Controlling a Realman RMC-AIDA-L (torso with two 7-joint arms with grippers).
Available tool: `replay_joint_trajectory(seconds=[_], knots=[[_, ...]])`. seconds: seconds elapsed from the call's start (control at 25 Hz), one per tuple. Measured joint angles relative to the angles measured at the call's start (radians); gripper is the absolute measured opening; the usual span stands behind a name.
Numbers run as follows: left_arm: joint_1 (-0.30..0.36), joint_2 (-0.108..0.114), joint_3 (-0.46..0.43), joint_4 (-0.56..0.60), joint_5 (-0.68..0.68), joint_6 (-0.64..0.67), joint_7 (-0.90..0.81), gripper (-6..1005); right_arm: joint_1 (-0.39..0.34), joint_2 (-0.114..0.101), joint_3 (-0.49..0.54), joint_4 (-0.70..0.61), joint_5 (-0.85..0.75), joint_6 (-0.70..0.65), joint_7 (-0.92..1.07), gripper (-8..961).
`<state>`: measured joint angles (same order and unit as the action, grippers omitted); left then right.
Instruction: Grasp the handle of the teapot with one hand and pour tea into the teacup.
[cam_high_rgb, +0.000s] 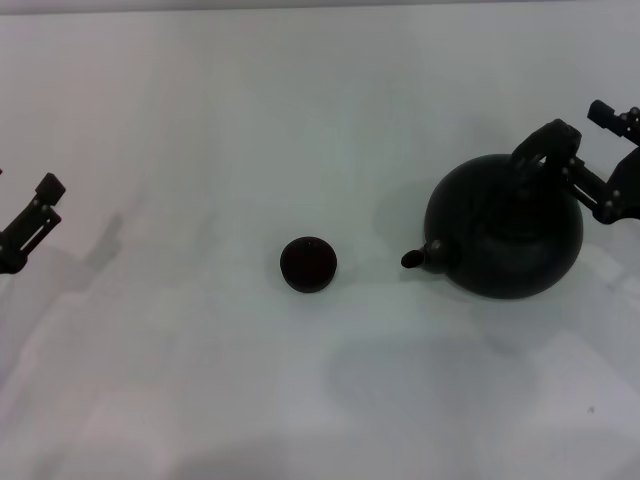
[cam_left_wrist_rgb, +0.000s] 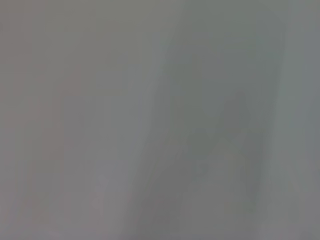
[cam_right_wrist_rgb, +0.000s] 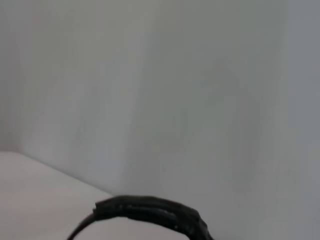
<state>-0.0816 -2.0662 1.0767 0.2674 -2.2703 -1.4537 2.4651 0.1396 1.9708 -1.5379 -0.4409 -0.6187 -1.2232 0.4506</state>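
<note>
The teapot (cam_high_rgb: 505, 235) sits near the right edge of the white surface (cam_high_rgb: 200, 120), spout toward the teacup (cam_high_rgb: 308, 263) at mid-surface, apart from it. The right hand (cam_high_rgb: 572, 158) is opening at the handle (cam_high_rgb: 541, 146), its arm cut off. The right wrist view shows only a slice of handle (cam_right_wrist_rgb: 150, 212). The left hand (cam_high_rgb: 40, 208) hangs open by the left edge.

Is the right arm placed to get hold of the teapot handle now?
Probably yes. The right gripper is already at the handle on top of the teapot, with nothing between them. Its fingers are opening.
</note>
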Motion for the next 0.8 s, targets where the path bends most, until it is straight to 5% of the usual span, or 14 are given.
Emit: replay_joint_trajectory(seconds=[0.4,0.6,0.8], knots=[[-0.009,0.000,-0.001,0.005,-0.002,0.008,0.000,861,-0.019,-0.031,0.003,0.075,0.000,-0.145,0.079,875],[-0.012,0.000,-0.006,0.008,-0.005,0.011,0.000,862,-0.033,-0.037,0.142,0.146,0.009,-0.160,0.087,875],[-0.031,0.000,-0.077,0.010,-0.007,0.013,0.002,862,-0.034,-0.001,0.411,0.178,0.009,-0.129,0.067,874]])
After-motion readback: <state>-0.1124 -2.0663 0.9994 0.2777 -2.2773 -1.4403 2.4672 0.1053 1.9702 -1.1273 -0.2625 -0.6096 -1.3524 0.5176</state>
